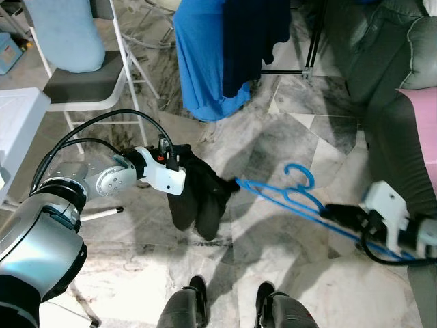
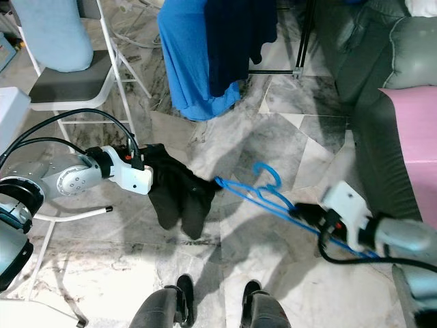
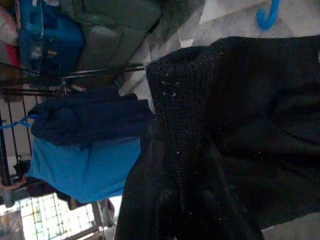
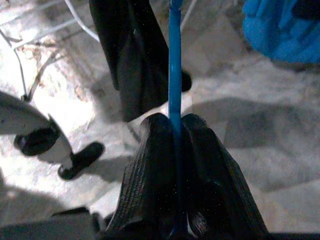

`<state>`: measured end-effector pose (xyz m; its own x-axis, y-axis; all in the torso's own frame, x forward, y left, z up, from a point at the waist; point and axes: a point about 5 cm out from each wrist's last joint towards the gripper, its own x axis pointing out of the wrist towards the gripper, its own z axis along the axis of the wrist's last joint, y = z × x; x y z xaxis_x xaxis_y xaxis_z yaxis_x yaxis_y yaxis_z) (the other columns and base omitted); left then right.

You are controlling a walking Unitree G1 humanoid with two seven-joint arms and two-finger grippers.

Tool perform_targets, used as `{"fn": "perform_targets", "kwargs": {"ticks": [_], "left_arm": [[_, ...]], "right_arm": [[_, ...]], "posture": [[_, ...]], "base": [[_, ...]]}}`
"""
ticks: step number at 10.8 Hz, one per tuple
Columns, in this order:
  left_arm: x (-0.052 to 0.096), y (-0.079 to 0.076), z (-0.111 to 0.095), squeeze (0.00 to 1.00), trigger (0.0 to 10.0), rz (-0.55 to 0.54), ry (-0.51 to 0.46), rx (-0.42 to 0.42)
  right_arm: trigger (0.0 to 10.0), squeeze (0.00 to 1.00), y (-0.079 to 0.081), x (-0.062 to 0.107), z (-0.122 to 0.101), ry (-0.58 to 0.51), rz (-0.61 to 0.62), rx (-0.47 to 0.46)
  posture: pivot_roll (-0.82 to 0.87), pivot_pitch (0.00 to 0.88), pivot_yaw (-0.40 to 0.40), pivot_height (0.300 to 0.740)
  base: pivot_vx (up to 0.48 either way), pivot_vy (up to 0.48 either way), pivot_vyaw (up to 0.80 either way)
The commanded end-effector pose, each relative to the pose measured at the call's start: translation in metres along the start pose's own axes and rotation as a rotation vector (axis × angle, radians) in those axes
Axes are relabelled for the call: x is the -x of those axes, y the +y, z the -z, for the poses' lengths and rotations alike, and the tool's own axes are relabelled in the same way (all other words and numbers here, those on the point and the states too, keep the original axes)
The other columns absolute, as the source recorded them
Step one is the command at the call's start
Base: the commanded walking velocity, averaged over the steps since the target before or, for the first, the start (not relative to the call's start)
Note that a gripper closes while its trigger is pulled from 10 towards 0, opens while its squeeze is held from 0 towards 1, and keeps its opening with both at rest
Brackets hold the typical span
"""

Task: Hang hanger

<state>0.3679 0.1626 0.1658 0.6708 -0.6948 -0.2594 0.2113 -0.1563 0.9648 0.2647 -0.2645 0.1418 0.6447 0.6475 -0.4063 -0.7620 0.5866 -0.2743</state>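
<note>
The right pincer (image 4: 175, 145) is clenched on a blue hanger (image 1: 287, 198), its two black fingers (image 4: 150, 165) pressed against either side of the thin blue bar, which runs straight out between them. In the head views the hanger is held above the marble floor (image 1: 273, 266) in front of the robot, its hook (image 1: 300, 176) curling upward near the middle of its length and its far tip just beside a black garment (image 1: 201, 195). That garment hangs in folds from the left pincer (image 1: 179, 179), which is extended from the robot's left side; dark knitted cloth covers the fingers in the left wrist view, so I cannot tell how the left pincer is set, though the cloth droops from its end. Ahead, a bright blue garment (image 1: 201, 61) and a dark navy one (image 1: 252, 37) hang side by side from a rack, the navy one in front. A white folding chair (image 1: 82, 85) with a grey seat stands to the robot's left, and a grey sofa (image 1: 389, 75) with a pink cloth (image 1: 423, 130) on it lies to its right. The robot's two dark feet (image 1: 194, 290) show at the bottom edge.
</note>
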Motion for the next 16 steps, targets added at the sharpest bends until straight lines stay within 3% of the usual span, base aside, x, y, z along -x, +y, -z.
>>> {"fn": "perform_targets", "kwargs": {"ticks": [1, 4, 9, 16], "left_arm": [[0.004, 0.001, 0.002, 0.0, 10.0, -0.007, -0.004, 0.011], [0.003, 0.004, 0.0, 0.0, 10.0, -0.016, -0.017, 0.015], [0.005, 0.004, 0.003, 0.0, 10.0, -0.007, 0.003, 0.021], [0.003, 0.005, 0.003, 0.0, 10.0, -0.003, 0.003, 0.028]], "right_arm": [[10.0, 0.0, 0.003, -0.002, 0.003, 0.001, -0.006, -0.002], [10.0, 0.0, 0.006, -0.011, 0.002, -0.014, -0.033, -0.008], [10.0, 0.0, -0.003, 0.017, 0.001, 0.016, 0.003, -0.002], [10.0, 0.0, 0.009, -0.003, -0.001, -0.022, -0.066, -0.035]], "posture": [[-0.04, 0.269, 0.144, 0.74], [-0.03, 0.271, 0.145, 0.74], [-0.04, 0.274, 0.151, 0.74], [-0.02, 0.274, 0.154, 0.74]], "base": [[0.0, 0.0, 0.0], [0.0, 0.0, 0.0], [0.0, 0.0, 0.0], [0.0, 0.0, 0.0]]}}
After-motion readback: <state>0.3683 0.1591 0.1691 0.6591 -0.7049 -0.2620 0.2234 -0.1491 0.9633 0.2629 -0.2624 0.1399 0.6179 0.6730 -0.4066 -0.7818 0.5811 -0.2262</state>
